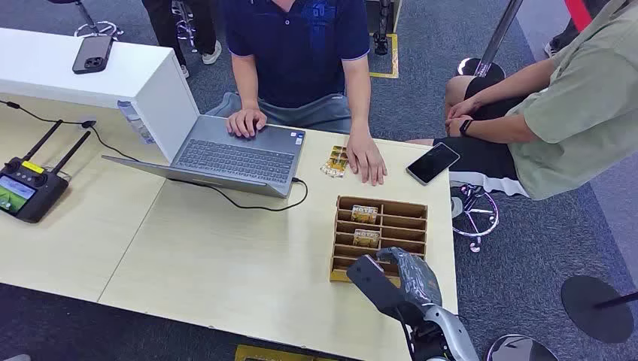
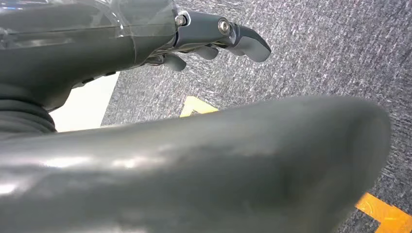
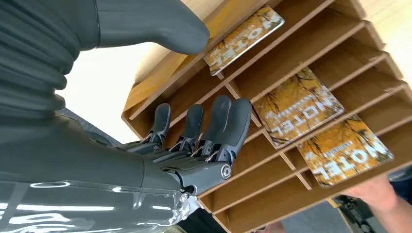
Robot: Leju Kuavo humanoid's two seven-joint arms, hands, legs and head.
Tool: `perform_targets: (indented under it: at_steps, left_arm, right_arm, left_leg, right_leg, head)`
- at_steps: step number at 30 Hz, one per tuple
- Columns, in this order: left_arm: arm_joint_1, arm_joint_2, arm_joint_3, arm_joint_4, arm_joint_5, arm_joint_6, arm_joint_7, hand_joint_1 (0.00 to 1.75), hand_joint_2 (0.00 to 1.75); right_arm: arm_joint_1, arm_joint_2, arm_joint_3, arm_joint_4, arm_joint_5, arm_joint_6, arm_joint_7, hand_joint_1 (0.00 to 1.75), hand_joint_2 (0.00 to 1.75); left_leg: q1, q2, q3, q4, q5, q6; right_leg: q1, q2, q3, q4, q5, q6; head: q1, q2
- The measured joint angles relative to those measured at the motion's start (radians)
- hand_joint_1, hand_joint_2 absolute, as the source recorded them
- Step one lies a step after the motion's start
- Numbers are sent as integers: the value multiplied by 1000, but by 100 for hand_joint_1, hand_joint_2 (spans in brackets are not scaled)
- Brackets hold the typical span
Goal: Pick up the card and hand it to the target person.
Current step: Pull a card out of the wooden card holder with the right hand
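A wooden slotted card holder [image 1: 406,226] stands near the table's right front corner with patterned yellow hotel cards [image 1: 364,213] lying in its slots. My right hand [image 1: 395,277] hovers at the holder's near edge. In the right wrist view that hand [image 3: 194,141] has its fingers bent at the knuckles over the holder [image 3: 311,43], holding nothing, with a card [image 3: 297,107] just beyond the fingertips. More cards [image 1: 335,162] lie on the table by the hand [image 1: 367,159] of the person in the blue shirt [image 1: 301,45]. My left hand [image 2: 204,34] hangs over grey carpet, holding nothing.
An open laptop [image 1: 233,158] with its cable lies in front of the person in blue. A phone [image 1: 432,163] sits at the table's right edge beside a second seated person [image 1: 572,113]. A remote controller [image 1: 26,188] and a white box [image 1: 150,83] are at the left.
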Motion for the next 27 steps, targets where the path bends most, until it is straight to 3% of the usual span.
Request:
perform_targets:
  at_steps: [11,27]
  left_arm:
    - [0,0,0,0,0,-3,-1,0,0]
    - [0,1,0,0,0,-6,-5,0,0]
  right_arm:
    - [-6,10,0,29,2,1,-5,125,175]
    - [-12,24,0,53,1,1,-21,114,175]
  left_leg:
    - [0,0,0,0,0,0]
    - [0,0,0,0,0,0]
  right_leg:
    - [0,0,0,0,0,0]
    - [0,0,0,0,0,0]
  head:
    - [0,0]
    - [0,0]
